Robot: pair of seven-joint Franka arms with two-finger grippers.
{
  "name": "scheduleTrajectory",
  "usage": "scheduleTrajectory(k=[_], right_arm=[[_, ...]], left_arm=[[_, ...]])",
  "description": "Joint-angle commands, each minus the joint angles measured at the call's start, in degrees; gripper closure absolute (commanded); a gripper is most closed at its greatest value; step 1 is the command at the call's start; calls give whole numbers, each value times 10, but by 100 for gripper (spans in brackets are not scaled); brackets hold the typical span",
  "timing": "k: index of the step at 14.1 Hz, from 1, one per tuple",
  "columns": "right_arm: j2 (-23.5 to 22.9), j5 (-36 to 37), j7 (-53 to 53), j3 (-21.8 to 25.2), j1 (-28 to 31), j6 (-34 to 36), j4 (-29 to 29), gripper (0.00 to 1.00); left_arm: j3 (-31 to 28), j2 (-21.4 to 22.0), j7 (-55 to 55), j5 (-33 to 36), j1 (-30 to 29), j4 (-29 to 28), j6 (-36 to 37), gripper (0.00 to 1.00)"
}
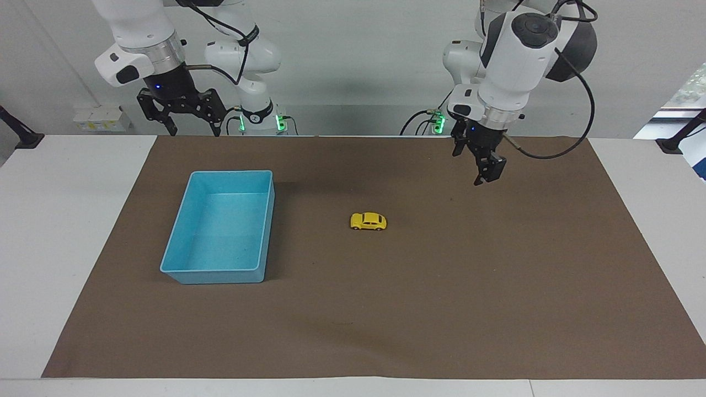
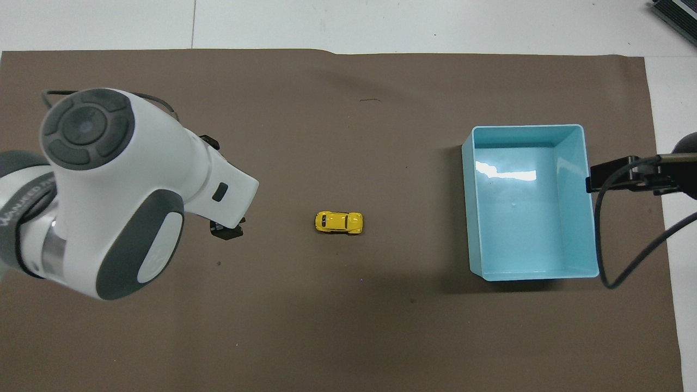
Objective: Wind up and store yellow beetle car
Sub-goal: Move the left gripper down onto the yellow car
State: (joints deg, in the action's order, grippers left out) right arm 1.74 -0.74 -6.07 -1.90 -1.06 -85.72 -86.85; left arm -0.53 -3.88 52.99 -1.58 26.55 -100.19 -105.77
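Lettering on the left arm's wrist band is partly visible in the overhead view but not legible. Yellow beetle car (image 1: pixel 368 221): glossy rounded body, dark windows, black wheels, upright mid-mat (image 1: pixel 441 309), well apart from blue bin (image 1: pixel 182 259), bare mat all round. Left gripper (image 1: pixel 485 172) over mat toward the left arm's end, fingers apart, empty. Right gripper (image 1: pixel 182 117) waits, fingers apart, at the mat's robot-side edge.

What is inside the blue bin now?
Nothing: the bin shows only its bare floor in both views. The car sits on the mat, outside it. No part of the floor is covered.
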Motion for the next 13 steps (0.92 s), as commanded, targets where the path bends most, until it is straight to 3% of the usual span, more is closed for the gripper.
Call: scheduleTrajectory(k=[1,4,8,13], right_arm=[[5,-10,12,-1,6,6,-1,0],[5,-10,12,-1,6,6,-1,0],[5,-10,12,-1,6,6,-1,0],[5,-10,12,0,6,6,-1,0]], left_arm=[[-11,-34,36,-6,36,-8,-43,0],[-11,-70,32,-7,70,-13,-91,0],[-12,-81,32,-7,112,-55,-172,13],[-14,-107,-9,-6,149,-88,-233,13]])
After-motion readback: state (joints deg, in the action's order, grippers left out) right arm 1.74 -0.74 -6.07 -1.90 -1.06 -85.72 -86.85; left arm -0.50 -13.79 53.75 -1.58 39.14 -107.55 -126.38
